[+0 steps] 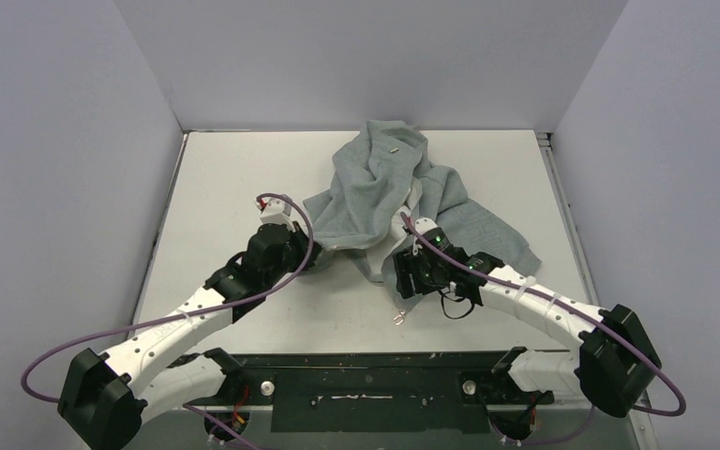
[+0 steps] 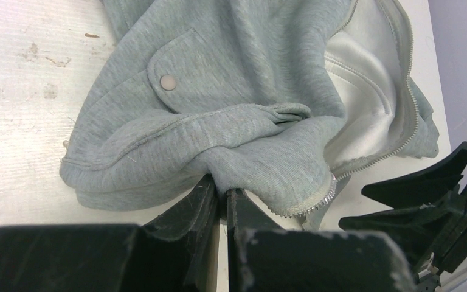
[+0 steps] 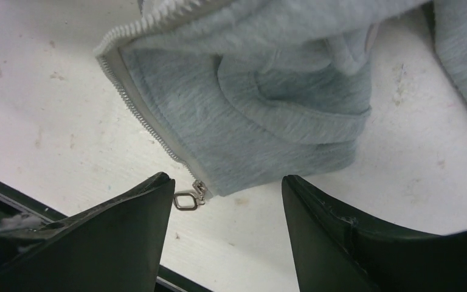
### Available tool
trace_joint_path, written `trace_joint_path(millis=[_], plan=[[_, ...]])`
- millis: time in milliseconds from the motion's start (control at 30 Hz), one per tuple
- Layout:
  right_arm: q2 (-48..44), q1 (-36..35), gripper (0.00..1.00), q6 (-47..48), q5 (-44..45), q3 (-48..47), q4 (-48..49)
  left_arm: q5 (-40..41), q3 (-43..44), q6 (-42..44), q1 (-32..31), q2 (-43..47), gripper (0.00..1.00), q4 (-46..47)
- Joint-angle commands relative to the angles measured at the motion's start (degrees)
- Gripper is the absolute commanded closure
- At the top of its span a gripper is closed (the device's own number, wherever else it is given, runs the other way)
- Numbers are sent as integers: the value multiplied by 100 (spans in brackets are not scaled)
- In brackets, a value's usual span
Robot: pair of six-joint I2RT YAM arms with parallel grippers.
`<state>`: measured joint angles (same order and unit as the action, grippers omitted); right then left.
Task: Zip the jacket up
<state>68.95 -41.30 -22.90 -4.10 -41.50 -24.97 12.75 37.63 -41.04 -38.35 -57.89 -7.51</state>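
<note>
The light grey jacket (image 1: 389, 187) lies crumpled and unzipped on the white table, its white lining showing. My left gripper (image 1: 309, 255) is shut on a fold of its lower edge (image 2: 261, 170), right beside one row of zipper teeth (image 2: 316, 204). My right gripper (image 1: 405, 292) hovers open over the jacket's other front corner (image 3: 249, 158). The metal zipper pull (image 3: 188, 199) lies on the table just below the right gripper, untouched. The other zipper edge (image 3: 143, 118) runs up from the pull.
The table's dark near edge (image 1: 375, 361) runs close below the right gripper. The jacket's bulk is heaped toward the back wall (image 1: 384, 141). A snap button (image 2: 168, 82) sits on a pocket flap. The right gripper's fingers (image 2: 425, 182) show in the left wrist view.
</note>
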Motion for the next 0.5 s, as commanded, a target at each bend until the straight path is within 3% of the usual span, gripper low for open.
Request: trace_joint_path(millis=[0, 300, 467], plan=[[419, -14, 34, 519, 165, -315, -60, -280, 4, 162, 180, 207, 100, -84], [782, -19, 34, 264, 104, -185, 104, -1778, -3, 402, 517, 55, 100, 75], [998, -27, 34, 214, -12, -264, 7, -2008, -22, 403, 594, -76, 100, 52]])
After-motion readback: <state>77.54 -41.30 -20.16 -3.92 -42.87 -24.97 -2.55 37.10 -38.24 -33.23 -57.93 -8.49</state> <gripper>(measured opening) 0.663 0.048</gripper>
